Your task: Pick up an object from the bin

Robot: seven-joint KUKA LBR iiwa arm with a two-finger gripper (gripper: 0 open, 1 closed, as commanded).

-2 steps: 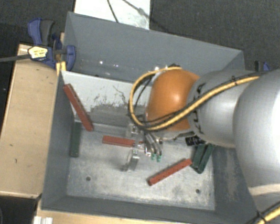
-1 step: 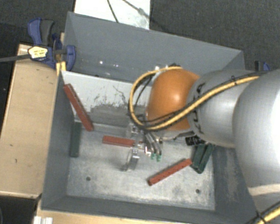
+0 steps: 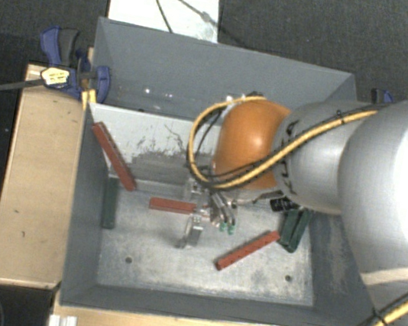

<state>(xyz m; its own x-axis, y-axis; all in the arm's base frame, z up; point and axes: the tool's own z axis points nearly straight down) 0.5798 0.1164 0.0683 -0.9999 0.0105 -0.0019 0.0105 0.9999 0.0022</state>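
Pick not done, nothing lifted clear of bin (image 3: 171,269). Pincer (image 3: 192,234) low at mid floor, just beside right end of short red-brown bar (image 3: 172,206), which lies flat. Can't tell how far open; no object visibly in grip. Left to do, my read: close, lift.

Nearby: small green bit (image 3: 228,229) just right of pincer, longer red-brown bar (image 3: 247,251) and dark green block (image 3: 291,231) further right. Leaning red-brown stick (image 3: 114,156) and dark green stick (image 3: 109,204) at left wall, close together.
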